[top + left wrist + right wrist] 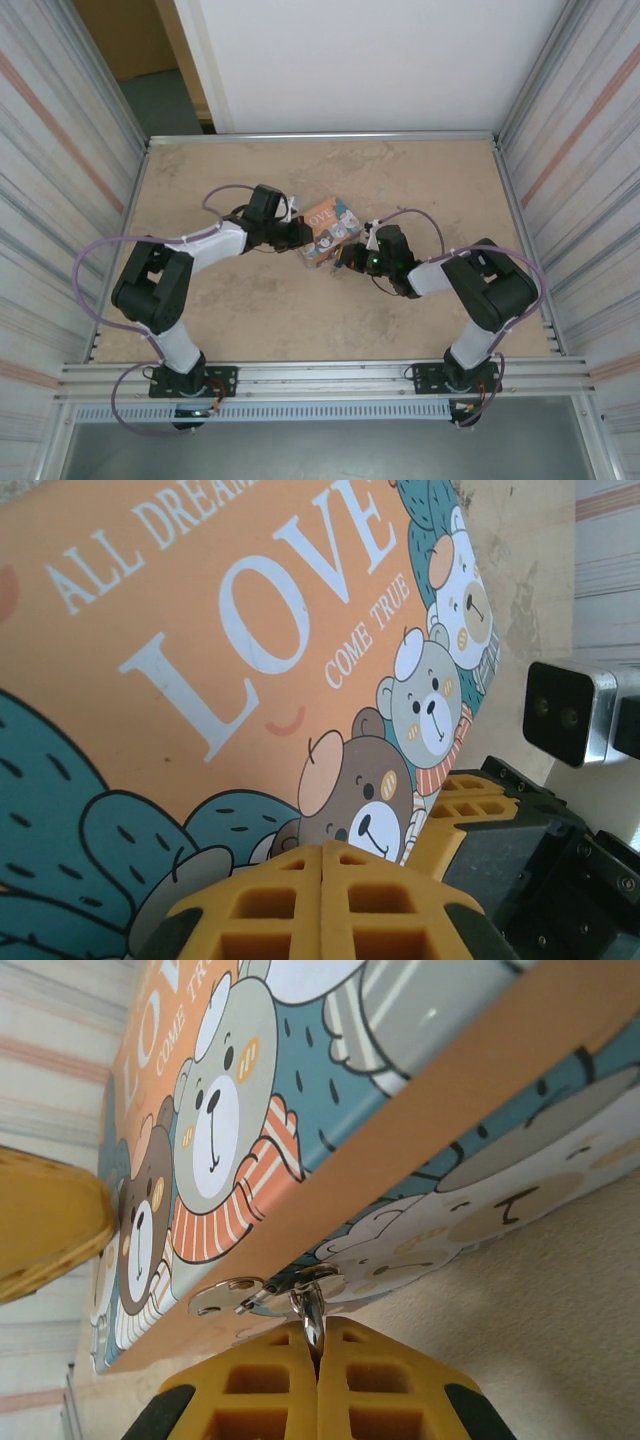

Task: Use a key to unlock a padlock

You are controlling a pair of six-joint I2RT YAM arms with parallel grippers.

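Pinching silvery loop [312,1318] beside tin [420,1110] clasp [225,1297]: right jaws, wrist close-up

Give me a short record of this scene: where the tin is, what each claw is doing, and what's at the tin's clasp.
tin: orange, "LOVE" lid facing up, on the table between the two claws
left claw: shut, nothing seen in it, at the tin's left side
right claw: shut on a silvery loop
silvery loop: hangs at the tin's clasp
loop's identity: cannot tell whether it belongs to the padlock or the key
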